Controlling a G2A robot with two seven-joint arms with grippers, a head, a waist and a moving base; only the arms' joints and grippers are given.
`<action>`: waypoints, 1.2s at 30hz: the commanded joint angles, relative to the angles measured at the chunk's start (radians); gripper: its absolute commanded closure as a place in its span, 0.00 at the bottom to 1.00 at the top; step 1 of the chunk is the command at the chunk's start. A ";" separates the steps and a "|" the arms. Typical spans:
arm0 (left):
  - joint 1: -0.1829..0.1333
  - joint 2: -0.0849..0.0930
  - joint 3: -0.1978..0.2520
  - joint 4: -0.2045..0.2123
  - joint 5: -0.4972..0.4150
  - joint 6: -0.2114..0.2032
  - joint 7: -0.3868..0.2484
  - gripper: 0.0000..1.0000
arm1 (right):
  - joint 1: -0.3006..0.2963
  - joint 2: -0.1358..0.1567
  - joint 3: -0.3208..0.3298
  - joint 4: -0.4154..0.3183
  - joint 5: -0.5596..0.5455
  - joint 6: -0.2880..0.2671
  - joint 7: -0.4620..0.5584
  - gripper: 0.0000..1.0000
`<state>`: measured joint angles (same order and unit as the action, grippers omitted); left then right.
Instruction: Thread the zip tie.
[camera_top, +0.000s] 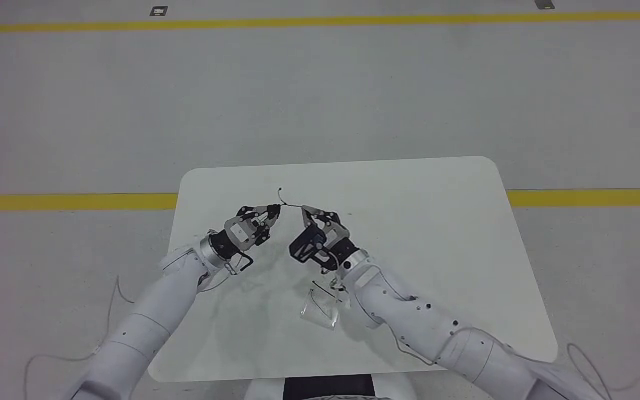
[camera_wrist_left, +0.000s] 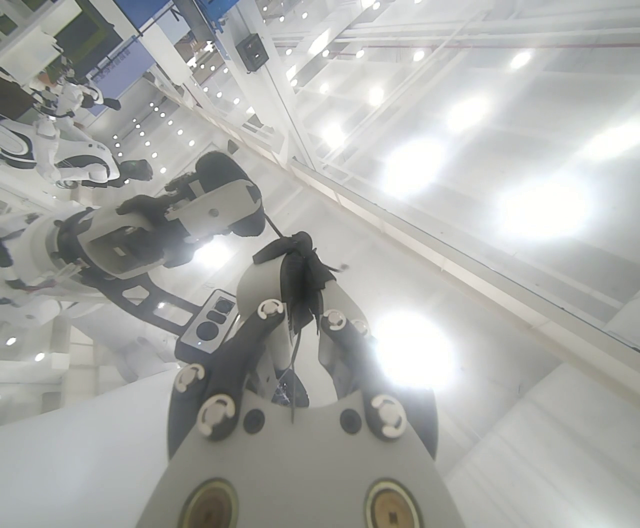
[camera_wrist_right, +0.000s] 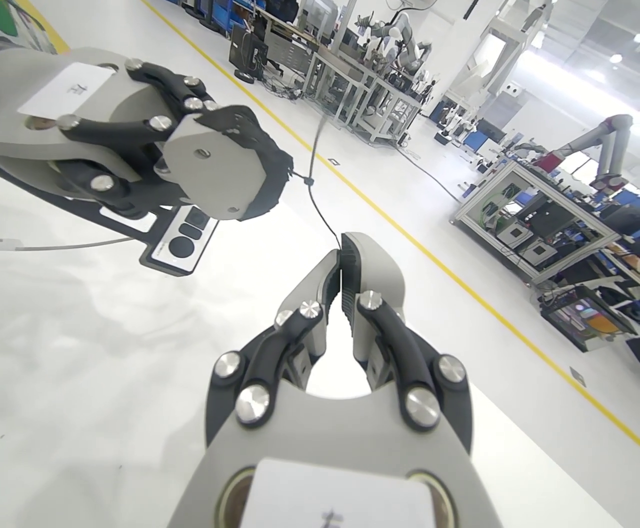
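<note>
Black tie (camera_wrist_right: 308, 181) hung above the white bench (camera_top: 440, 210), spanning both tools. Right tool (camera_wrist_right: 341, 248) was clamped on its strap; left tool (camera_wrist_right: 282, 172) pinched it near the head, apparently. Clear piece (camera_top: 320, 310) lay on the bench by the right arm.

Pale grey floor (camera_top: 100, 100) crossed by yellow lines (camera_top: 300, 21) at top and mid-frame; white table (camera_top: 430, 220) at centre. Workbenches (camera_wrist_right: 365, 100) and bright ceiling lights (camera_wrist_left: 542, 202) beyond.
</note>
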<state>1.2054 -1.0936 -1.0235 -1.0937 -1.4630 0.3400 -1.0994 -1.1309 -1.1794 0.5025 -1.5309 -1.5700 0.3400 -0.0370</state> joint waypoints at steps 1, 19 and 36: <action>0.000 0.000 0.000 0.000 0.000 0.000 0.000 1.00 | -0.005 0.003 0.006 -0.003 0.000 0.000 0.000 1.00; 0.000 0.000 0.000 0.000 0.000 0.000 0.000 1.00 | -0.046 0.037 0.065 -0.036 0.000 0.000 0.002 1.00; 0.000 0.000 0.000 0.000 0.000 0.000 0.000 1.00 | -0.061 0.047 0.084 -0.043 0.000 0.000 0.004 1.00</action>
<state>1.2054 -1.0936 -1.0235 -1.0937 -1.4630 0.3400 -1.0994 -1.1919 -1.1330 0.5858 -1.5738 -1.5700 0.3400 -0.0334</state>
